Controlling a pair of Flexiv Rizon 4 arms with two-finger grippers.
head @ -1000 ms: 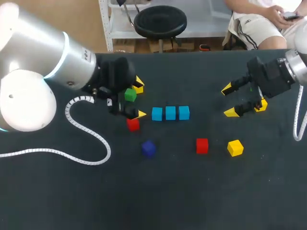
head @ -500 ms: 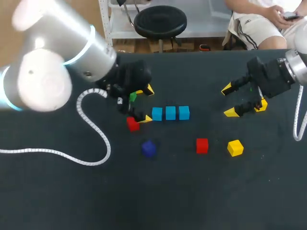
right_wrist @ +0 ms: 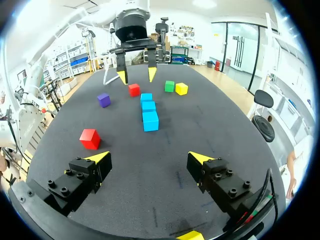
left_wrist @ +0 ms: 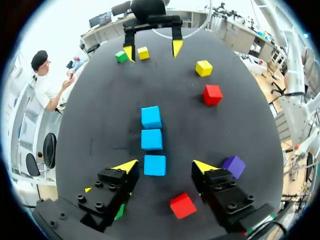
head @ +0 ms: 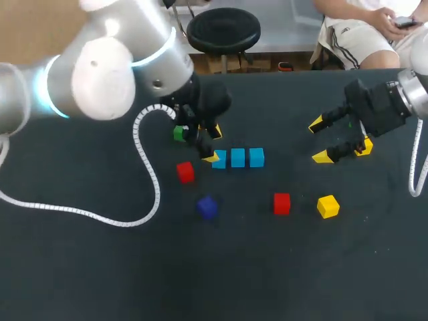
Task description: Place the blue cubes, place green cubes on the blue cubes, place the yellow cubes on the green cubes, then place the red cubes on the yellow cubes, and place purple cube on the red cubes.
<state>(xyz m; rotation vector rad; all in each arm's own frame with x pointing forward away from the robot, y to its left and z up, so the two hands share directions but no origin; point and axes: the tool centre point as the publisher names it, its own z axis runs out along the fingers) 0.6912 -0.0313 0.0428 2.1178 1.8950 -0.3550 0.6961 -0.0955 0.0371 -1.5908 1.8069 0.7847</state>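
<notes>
no legible text, no numbers, no labels, no signs in any of the views

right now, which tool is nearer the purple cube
Left. The left tool is open at the end of the blue cubes, with the purple cube close beside it. The right tool is open at the right side of the table, well away from it.

Silver left arm (head: 100, 67), blue ring (head: 44, 93) glowing, white ribbed cable (head: 156, 187) trailing, black left gripper (left_wrist: 165, 166) and right gripper (right_wrist: 148, 157), screw-studded, yellow tips
</notes>
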